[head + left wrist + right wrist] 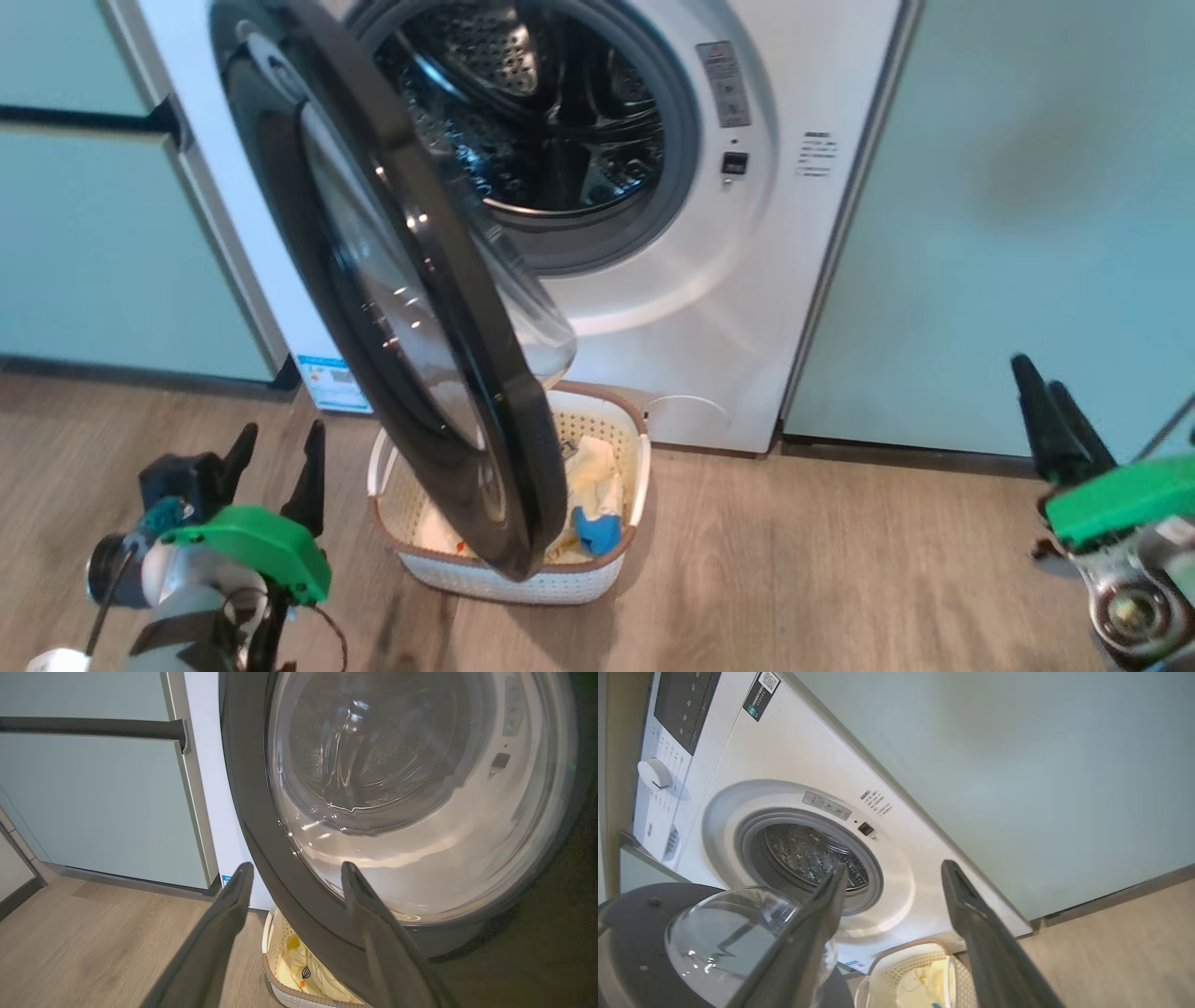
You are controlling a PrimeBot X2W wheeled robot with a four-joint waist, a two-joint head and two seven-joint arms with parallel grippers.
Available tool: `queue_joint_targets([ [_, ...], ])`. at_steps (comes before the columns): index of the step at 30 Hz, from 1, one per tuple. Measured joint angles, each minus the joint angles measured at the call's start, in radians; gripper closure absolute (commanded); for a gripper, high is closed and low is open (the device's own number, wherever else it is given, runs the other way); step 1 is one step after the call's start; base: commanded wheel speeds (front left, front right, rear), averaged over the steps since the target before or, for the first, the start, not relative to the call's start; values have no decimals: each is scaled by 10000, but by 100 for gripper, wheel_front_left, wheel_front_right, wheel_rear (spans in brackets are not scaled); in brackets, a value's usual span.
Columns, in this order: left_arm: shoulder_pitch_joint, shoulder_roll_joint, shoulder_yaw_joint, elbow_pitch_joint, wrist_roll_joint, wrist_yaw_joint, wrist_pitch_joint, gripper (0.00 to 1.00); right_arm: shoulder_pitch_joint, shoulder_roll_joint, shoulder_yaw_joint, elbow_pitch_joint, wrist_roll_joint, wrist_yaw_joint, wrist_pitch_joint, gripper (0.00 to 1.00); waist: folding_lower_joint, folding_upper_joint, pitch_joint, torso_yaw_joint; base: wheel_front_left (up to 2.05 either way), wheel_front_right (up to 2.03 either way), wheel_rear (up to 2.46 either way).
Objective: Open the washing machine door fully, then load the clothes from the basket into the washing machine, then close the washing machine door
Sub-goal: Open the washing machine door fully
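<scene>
1. Standing part-way open, the washing machine door point(411, 308) hangs from the left side of the washing machine point(691, 308), with its glossy black rim and bulging glass angled out over the floor point(822, 560).
2. Machine mouth is uncovered. The grey rubber ring and perforated steel drum point(523, 121) show to the right of the door's edge.
3. The basket point(583, 420) sits on the wood floor just in front of the machine's base, under the door's lower rim. In the head view the door hides its left part.
4. The clothes point(597, 485) lie inside the basket: cream-yellow cloth, with a blue patch toward the near right corner.
5. The left end effector point(283, 431) is low on the left, fingers apart and nothing between them. It is near the door's outer face but separate from it in the head view. In the left wrist view the black rim crosses behind the gap between the fingers.
6. The right end effector point(1038, 373) is at the far right, well apart from door and basket. Its fingers are spread and grip nothing, and a pale green cabinet point(1027, 187) stands behind it.
7. The right wrist view takes in the machine's front, with a white knob point(654, 773) on the control panel.
</scene>
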Motion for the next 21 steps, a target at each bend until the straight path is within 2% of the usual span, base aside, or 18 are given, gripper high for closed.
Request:
queue_joint_targets([
  [3, 6, 92, 0, 19, -96, -2, 0, 0, 184, -219, -50, 138, -832, 0, -219, 0, 0, 0, -68, -169, 0, 0, 0],
  [8, 9, 165, 0, 50, -249, -2, 0, 0, 773, -155, -1687, -69, -3428, 0, -247, 0, 0, 0, -89, -308, 0, 0, 0],
  [14, 8, 215, -6, 59, -339, -2, 0, 0, 2127, 853, -3425, -765, -6136, 2, -247, 0, 1, 0, -43, -280, 0, 0, 0],
  [19, -1, 247, -27, 81, -339, -2, 0, 0, 2941, 1331, -4100, -1237, -8174, 2, -247, 0, 1, 0, -12, -223, 0, 0, 0],
  [21, -2, 247, -33, 82, -339, -2, 0, 0, 3067, 1442, -4196, -1294, -8410, 2, -247, 0, 1, 0, -14, -209, 0, 0, 0],
])
